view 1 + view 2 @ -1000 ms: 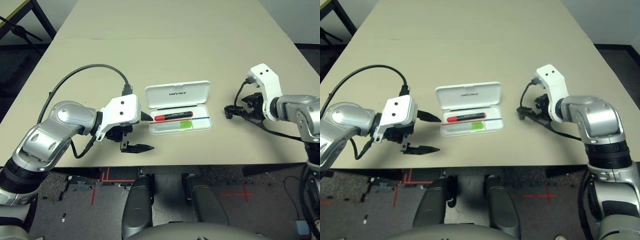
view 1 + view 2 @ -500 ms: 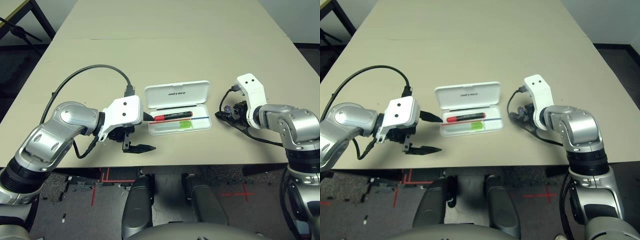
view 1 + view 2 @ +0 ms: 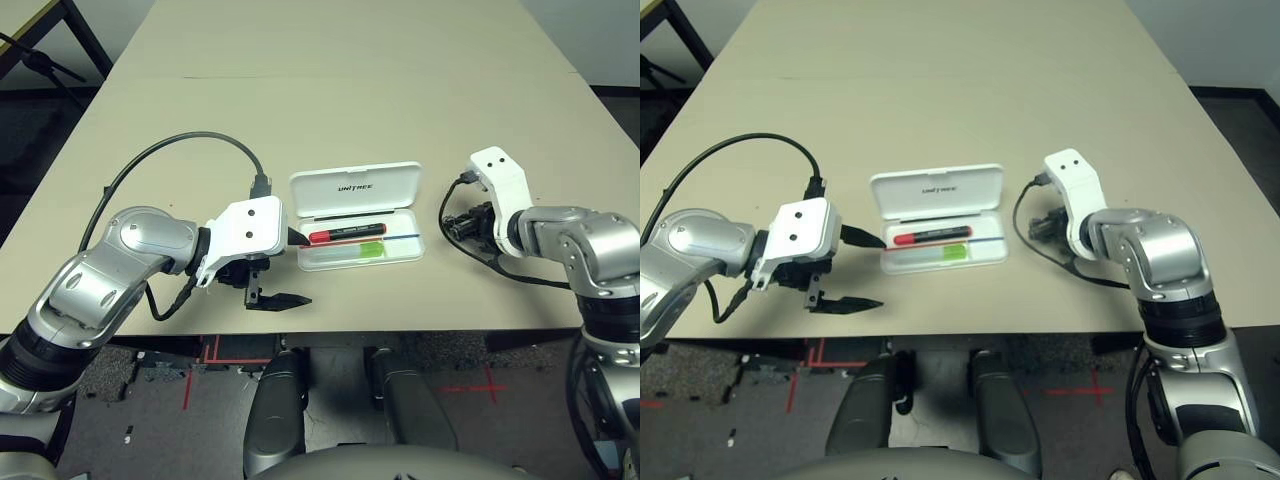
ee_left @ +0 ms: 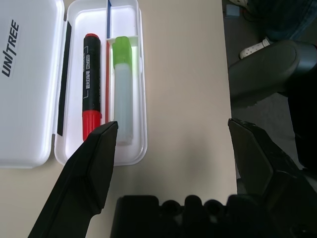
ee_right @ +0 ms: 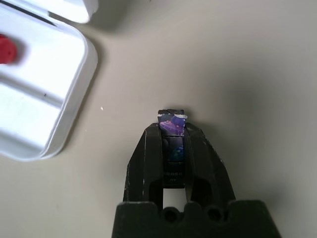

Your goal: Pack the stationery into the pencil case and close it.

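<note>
1. With two of the three stationery items already stowed, the flat white rounded-rectangular hard plastic pencil case (image 3: 357,229) lies open near the front edge of the beige bench (image 3: 330,90), its hinged lid (image 4: 25,84) folded flat on the far side of the tray.
2. Inside the tray, the red marker with black barrel (image 4: 90,84) lies next to the lid; the lime-green-capped highlighter with translucent body (image 4: 122,89) lies beside it. A thin red-and-blue line runs between them.
3. Legible writing: "UNITREE" in dark print on the lid. The marker carries print too small to read.
4. The right gripper (image 5: 172,130), just to the right of the case, is pinching a tiny dark block with a bluish-purple printed face (image 5: 172,128) between its pressed fingers.
5. The left gripper (image 4: 178,148) hangs near the case's left end, fingers spread wide, holding nothing.
6. Step in hand, as judged: securing the last item. The next move calls for carrying the block over the tray, releasing it, then swinging the lid shut.
</note>
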`<state>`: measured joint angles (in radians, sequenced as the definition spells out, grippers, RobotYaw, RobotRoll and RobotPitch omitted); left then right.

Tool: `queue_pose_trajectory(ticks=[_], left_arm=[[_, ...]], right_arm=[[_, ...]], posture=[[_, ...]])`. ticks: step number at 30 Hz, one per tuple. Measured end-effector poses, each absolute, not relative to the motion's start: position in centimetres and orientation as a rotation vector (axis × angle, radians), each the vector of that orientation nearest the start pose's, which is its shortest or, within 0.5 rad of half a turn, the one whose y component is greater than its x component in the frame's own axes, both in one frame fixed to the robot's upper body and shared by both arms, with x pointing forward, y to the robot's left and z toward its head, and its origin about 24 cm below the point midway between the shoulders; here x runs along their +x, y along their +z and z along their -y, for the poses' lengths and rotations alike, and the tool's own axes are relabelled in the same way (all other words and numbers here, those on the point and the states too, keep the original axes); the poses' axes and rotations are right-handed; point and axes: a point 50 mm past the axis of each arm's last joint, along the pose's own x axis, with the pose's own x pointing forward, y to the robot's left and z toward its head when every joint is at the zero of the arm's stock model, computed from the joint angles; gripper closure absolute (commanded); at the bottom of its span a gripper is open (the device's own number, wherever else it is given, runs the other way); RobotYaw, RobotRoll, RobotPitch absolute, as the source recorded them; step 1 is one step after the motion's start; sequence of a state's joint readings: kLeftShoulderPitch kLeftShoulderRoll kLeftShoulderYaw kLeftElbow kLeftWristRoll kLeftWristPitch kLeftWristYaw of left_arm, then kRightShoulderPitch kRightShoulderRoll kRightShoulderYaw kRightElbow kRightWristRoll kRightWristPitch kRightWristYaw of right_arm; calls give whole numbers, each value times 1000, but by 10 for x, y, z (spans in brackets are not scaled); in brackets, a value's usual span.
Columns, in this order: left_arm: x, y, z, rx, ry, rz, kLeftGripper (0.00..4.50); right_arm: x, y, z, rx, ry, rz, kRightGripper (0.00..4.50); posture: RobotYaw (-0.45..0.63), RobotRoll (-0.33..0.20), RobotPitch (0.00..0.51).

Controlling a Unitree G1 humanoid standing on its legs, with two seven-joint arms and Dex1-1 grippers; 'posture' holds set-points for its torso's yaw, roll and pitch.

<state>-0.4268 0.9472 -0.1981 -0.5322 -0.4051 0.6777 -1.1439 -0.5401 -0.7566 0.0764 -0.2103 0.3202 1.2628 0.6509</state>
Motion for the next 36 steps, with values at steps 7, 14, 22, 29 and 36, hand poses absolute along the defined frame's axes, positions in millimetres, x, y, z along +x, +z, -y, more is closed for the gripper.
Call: queue_pose_trajectory(ticks=[7,14,22,29,36], left_arm=[[233,182,-157,662,-1384,-336,0],[237,183,-157,672,-1376,-336,0],[237,182,-156,671,-1378,-342,0],[233,182,-155,672,-1374,-348,0],[233,181,-156,667,-1362,-357,0]], right_arm=[[293,171,227,-346,798,-560,4204],[290,183,230,-490,1176,-431,4204],[300,182,214,-562,1398,-349,4204],[307,168,201,-621,1485,-338,4204],[309,154,182,-645,1554,-297,4204]], posture=[[36,0,206],[49,0,202],[80,0,198],[98,0,200],[101,0,201]])
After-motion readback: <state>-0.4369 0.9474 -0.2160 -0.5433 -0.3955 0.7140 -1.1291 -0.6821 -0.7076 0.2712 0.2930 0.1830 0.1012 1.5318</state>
